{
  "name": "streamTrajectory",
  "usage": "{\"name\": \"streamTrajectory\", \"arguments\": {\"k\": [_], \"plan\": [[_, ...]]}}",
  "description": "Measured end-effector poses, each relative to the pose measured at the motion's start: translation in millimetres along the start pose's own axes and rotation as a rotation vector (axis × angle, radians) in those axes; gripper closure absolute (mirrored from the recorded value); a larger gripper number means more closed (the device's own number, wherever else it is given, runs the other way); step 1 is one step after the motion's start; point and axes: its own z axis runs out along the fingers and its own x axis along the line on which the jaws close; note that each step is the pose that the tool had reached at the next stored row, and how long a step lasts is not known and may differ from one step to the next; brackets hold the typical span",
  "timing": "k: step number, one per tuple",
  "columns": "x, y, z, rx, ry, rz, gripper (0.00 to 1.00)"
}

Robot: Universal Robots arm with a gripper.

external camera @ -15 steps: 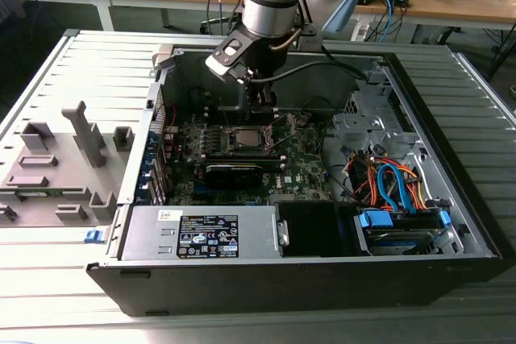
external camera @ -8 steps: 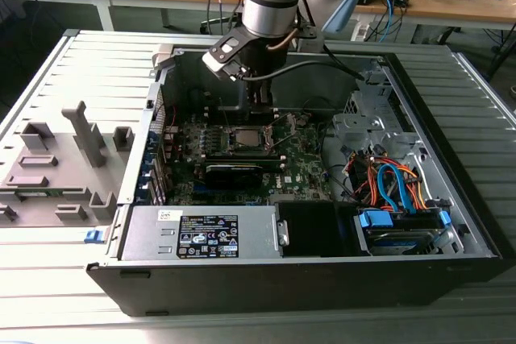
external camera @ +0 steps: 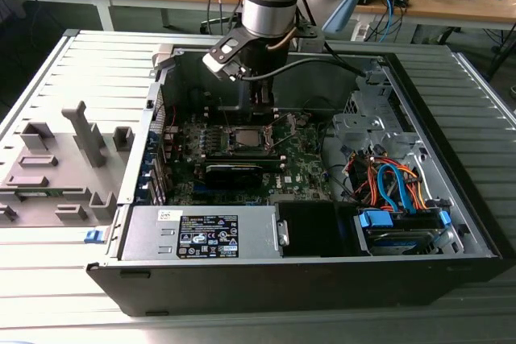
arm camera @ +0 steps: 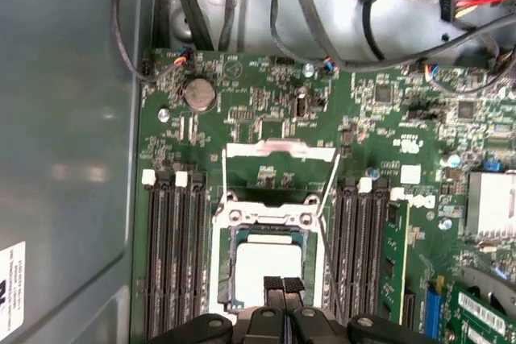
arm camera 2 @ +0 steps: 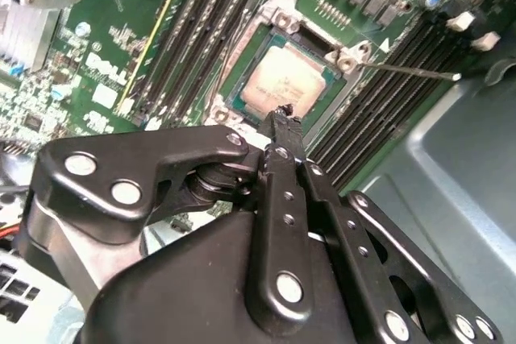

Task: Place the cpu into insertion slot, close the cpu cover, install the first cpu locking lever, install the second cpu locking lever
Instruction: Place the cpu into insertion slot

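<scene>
Seated in insertion slot [arm camera: 227,263], exterior view's centre: cpu [external camera: 246,138]. Standing open: cpu cover [arm camera: 278,148]; locking lever [arm camera 2: 403,70] unlatched. Just over cpu, gripper [arm camera: 282,283] pinched together, empty.

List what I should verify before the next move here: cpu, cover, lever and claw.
1. cpu seated in the insertion slot: ok. It lies flat inside the border in both wrist views.
2. cpu cover shut over the chip: not ok. It is flipped back, and the bare board shows through its window.
3. Locking lever latched: not ok. The thin rod angles away from the socket, unhooked.
4. Claw empty: ok. Its fingers are together with nothing between them.
5. Claw clear of the cpu: cannot tell. Its tip sits over the chip's edge, but the gap is unclear.
</scene>
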Motion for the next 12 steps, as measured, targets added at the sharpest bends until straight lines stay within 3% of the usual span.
{"name": "streamTrajectory", "arguments": {"k": [1, 12], "plan": [[0.0, 0.1, 0.1, -0.0036, -0.0004, 0.000, 0.89], [-0.1, 0.0, 0.1, -0.0087, -0.0008, 0.000, 0.89]]}}
